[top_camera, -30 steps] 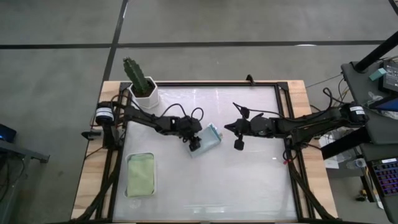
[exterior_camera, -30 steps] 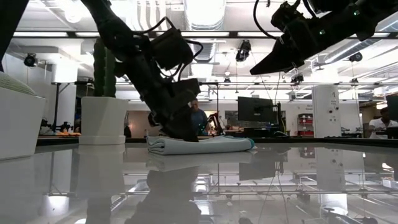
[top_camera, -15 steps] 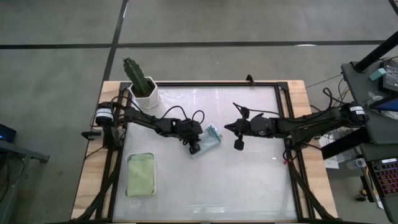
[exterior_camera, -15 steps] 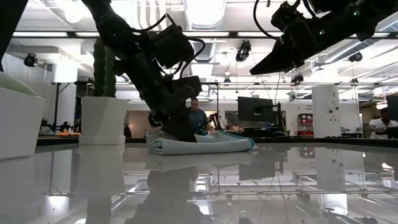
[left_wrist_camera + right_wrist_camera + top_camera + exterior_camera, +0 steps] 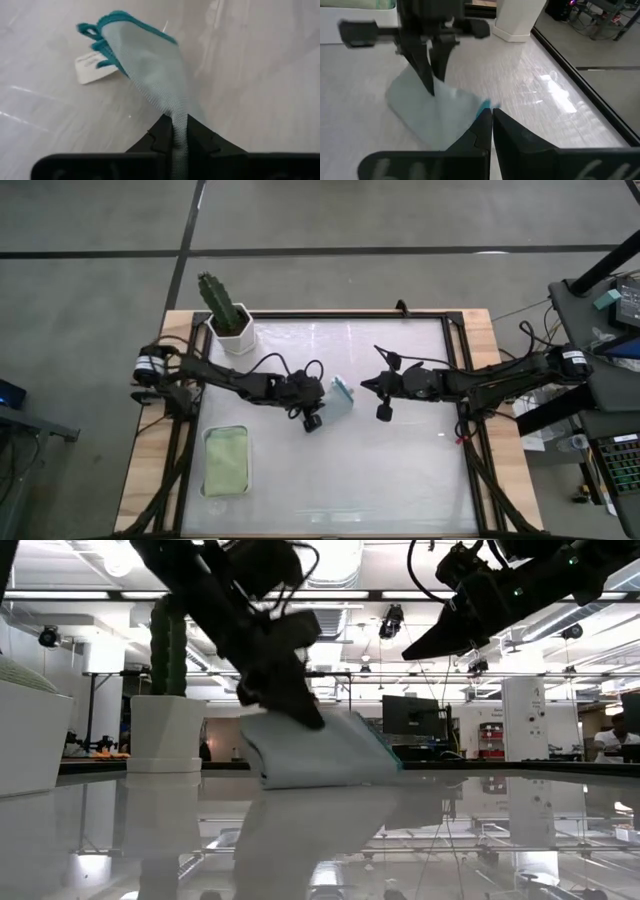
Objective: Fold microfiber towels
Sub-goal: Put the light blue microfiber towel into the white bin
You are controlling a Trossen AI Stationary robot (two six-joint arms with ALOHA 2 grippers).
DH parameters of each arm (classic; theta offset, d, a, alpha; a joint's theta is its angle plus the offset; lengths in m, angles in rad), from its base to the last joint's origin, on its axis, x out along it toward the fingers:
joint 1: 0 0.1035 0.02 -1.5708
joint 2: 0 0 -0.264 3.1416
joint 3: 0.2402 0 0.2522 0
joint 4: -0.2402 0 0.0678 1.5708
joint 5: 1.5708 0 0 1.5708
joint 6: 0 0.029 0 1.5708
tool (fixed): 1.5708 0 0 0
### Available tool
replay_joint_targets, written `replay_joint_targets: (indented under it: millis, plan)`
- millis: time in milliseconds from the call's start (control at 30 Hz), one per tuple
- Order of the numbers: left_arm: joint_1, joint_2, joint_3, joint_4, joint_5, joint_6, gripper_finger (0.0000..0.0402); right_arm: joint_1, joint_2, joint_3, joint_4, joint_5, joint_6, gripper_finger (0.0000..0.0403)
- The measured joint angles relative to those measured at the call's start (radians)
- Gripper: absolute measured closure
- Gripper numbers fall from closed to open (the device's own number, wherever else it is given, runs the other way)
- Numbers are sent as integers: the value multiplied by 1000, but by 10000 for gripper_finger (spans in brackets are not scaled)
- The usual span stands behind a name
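High view: the left tool (image 5: 322, 393) sits near the middle of the white surface (image 5: 400, 480), clenched on an edge of the pale blue towel (image 5: 341, 393). The towel shows here as a fairly broad sheet with a teal border, well away from the cactus pot (image 5: 231, 335) that stands at the surface's far left corner. The left arm reaches from beside that pot out to the towel.

From the low view, the pale blue towel (image 5: 320, 750) is raised on the side where the left tool (image 5: 300, 705) grips it, hanging as a slanted sheet whose lower part rests on the glossy surface (image 5: 500, 830). The cactus pot (image 5: 165, 730) stands behind and to one side of it.

The left wrist view shows the cloth pinched between the tool's two dark fingers (image 5: 160, 137), the towel (image 5: 147, 62) stretching away from them, with a white label (image 5: 92, 67) at its teal-bound far corner.

The right tool (image 5: 382, 413) hangs above the surface on the side of the towel away from the cactus pot, near the towel but apart from it, its fingers (image 5: 505, 132) pressed together on nothing.

A sage green towel (image 5: 226, 461), folded into a rectangle, lies in a white bin on the surface at the near left, on the cactus pot's side and well apart from it.
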Motion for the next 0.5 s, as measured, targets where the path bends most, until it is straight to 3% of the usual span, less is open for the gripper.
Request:
replay_joint_targets:
  millis: [267,500]
  plan:
    - [-64,-143,5,-136,-17,-163,387,0,-28,-1,-24,0,0,394]
    - [-182,-284,60,-312,-21,-471,391,0,-50,0,-59,1,2,394]
